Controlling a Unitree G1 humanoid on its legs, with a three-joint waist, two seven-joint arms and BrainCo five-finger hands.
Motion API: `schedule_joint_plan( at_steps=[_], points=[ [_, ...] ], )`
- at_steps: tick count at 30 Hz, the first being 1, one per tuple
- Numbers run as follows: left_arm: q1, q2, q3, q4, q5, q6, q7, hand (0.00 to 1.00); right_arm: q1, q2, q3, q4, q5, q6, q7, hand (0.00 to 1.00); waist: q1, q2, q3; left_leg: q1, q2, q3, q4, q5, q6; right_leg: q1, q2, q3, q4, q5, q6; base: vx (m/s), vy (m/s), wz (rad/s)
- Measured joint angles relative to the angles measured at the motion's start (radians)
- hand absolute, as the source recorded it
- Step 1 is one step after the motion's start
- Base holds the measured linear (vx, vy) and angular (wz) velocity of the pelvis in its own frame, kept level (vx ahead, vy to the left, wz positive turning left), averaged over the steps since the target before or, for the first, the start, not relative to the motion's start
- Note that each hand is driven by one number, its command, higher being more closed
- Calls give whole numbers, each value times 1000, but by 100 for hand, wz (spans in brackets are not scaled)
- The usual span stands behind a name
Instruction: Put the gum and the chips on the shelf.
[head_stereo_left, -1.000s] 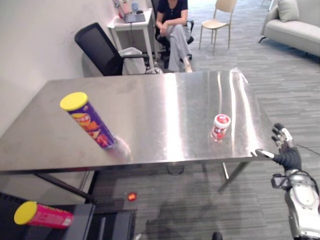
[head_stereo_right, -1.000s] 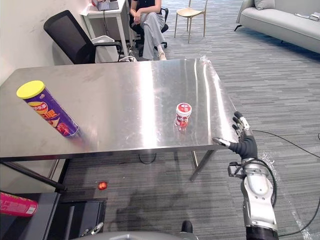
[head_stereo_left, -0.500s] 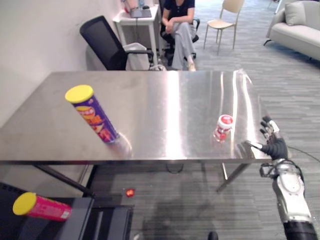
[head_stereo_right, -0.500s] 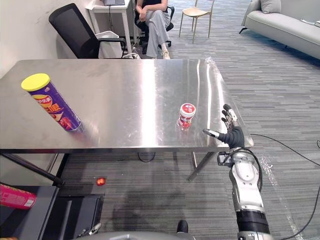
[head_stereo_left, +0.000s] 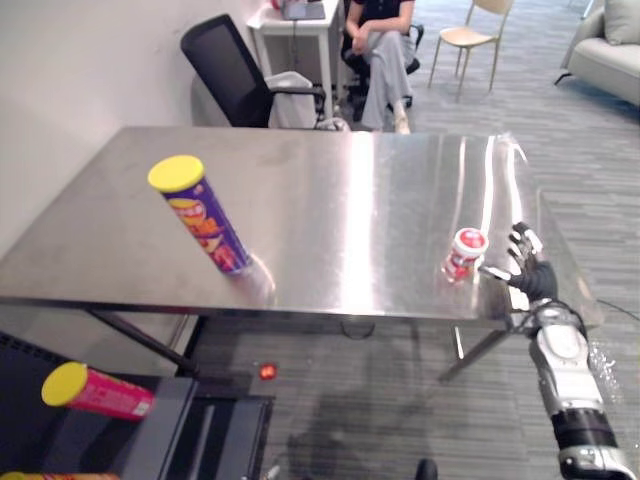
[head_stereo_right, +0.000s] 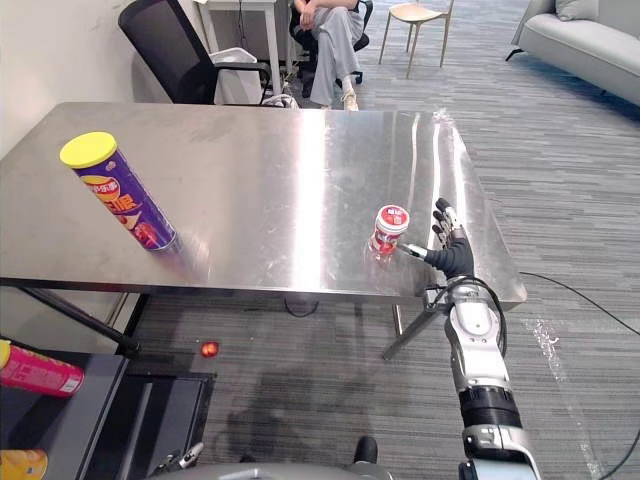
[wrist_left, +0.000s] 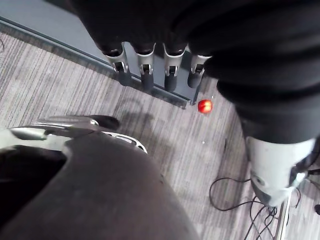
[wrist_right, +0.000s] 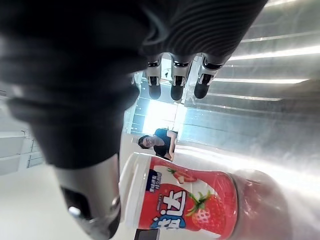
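Note:
The gum jar, small and red with a white lid, stands upright near the right front edge of the steel table. My right hand hovers just to its right, open, with straight fingers and the thumb reaching toward the jar. In the right wrist view the jar lies close beside the thumb, apart from the fingers. The chips can, purple with a yellow lid, stands on the table's left front part. My left hand hangs open above the floor.
A dark shelf unit at the lower left holds a pink can with a yellow lid. A red ball lies on the carpet under the table. Behind the table are a black office chair and a seated person.
The camera has shifted. My right hand has moved in from off the table's right front corner to beside the gum jar. The jar and the chips can have stayed put.

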Motion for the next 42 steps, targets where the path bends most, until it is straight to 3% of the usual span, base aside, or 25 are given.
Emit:
schedule_joint_plan(
  at_steps=[20,21,42],
  points=[
    [-18,0,0,-9,2,11,2,0,-99,21,81,35,18,10,-9,0,24,-15,38,1,-16,-5,-15,3,4,2,-13,-3,-10,4,0,0,2,0],
    [-18,1,0,-9,2,11,2,0,-99,23,83,35,18,10,-9,100,24,-19,41,1,-16,-4,-15,3,4,2,-13,-2,-10,4,0,0,0,0],
    [-17,-1,13,-28,34,19,11,0,-96,88,111,23,17,19,-10,100,26,-23,44,7,-16,-9,-15,3,4,11,-14,-6,-10,4,0,0,0,1]
  ],
)
